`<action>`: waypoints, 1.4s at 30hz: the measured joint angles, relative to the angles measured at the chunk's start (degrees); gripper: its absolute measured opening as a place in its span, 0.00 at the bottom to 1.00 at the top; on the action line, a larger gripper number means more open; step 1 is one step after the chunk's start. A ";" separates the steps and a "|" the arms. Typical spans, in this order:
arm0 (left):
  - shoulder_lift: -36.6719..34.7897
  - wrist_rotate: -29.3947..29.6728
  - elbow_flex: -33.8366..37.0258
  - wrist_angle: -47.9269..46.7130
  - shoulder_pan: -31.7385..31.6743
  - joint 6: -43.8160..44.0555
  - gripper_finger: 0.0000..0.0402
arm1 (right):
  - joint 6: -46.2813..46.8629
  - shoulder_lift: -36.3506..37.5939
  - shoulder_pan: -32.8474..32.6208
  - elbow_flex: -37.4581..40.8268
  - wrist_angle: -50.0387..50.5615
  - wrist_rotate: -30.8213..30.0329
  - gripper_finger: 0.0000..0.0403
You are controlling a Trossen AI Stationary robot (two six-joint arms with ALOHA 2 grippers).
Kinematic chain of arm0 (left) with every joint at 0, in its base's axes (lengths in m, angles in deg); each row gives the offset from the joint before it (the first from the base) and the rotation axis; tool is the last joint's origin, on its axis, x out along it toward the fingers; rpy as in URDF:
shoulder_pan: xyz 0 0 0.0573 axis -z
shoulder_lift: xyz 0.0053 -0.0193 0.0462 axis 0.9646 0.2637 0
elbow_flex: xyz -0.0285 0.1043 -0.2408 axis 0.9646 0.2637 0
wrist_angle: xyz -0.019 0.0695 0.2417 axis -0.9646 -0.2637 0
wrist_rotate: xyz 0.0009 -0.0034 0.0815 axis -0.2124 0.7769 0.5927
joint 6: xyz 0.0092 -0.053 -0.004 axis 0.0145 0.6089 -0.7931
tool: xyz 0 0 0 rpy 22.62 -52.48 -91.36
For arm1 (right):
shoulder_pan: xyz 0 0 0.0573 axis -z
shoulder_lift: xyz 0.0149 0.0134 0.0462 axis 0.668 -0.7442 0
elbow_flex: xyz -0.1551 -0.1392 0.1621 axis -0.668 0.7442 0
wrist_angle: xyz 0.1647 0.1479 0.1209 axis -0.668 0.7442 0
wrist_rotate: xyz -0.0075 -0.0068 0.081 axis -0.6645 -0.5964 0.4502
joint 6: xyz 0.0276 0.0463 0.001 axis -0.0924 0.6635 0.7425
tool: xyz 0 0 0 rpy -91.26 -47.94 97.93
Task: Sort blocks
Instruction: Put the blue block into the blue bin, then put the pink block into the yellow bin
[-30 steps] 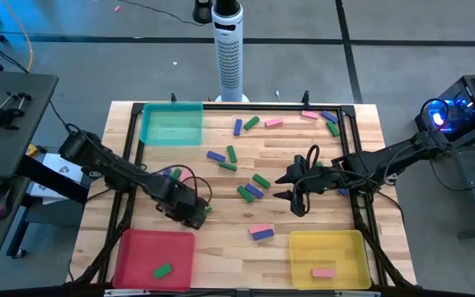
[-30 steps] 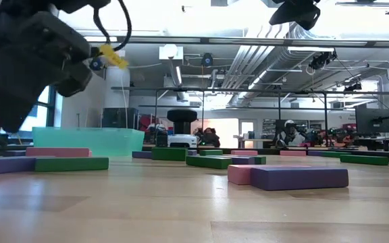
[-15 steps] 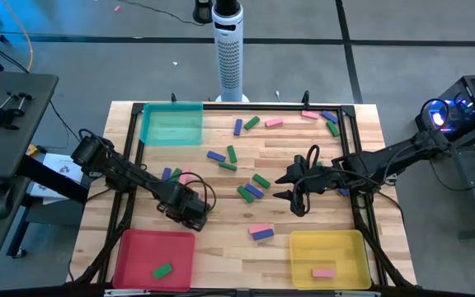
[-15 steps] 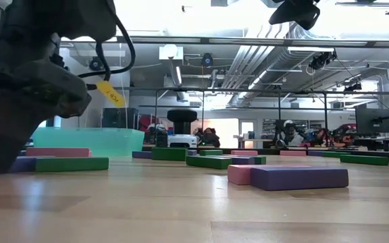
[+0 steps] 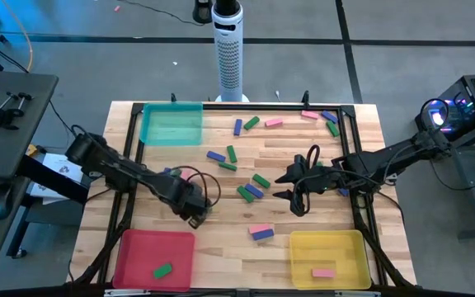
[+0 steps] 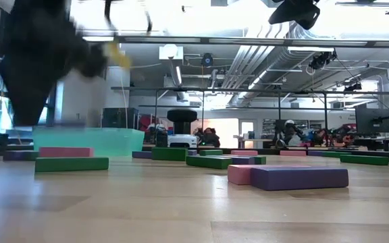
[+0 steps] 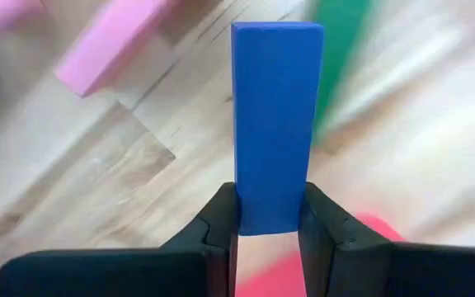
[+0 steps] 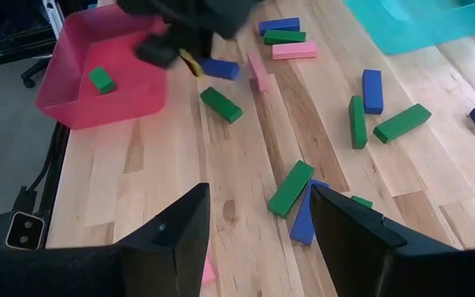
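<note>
On the pale plank bench (image 5: 303,124) we see flat-faced, square-edged bars in blue, green and pink scattered between three smooth plastic trays: teal tray (image 5: 171,124), red tray (image 5: 155,257) and yellow tray (image 5: 328,257). One green bar (image 5: 162,270) lies in the red tray, one pink bar (image 5: 322,272) in the yellow.

From overhead, the left claw (image 5: 195,216) is only a dark lump just above the red tray's far edge, and what it carries is hidden. Its wrist camera gives us the answer: both dark fingers (image 7: 221,227) are pressed onto the near end of a matte blue block (image 7: 275,124), which juts straight out over the wood grain, with a pink bar (image 7: 110,54) blurred beyond. The right wrist camera shows that same blue block (image 8: 219,68) sticking out sideways beside the red tray.

Stretched low from the bench's left edge, the left arm reaches inward. The right claw (image 5: 289,190) hovers mid-bench, fingers partly open and empty.
</note>
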 joint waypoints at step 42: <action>-7.86 5.20 0.05 -4.71 -72.61 -48.84 0.44 | 3.19 -0.02 22.17 0.02 -16.59 -4.50 0.47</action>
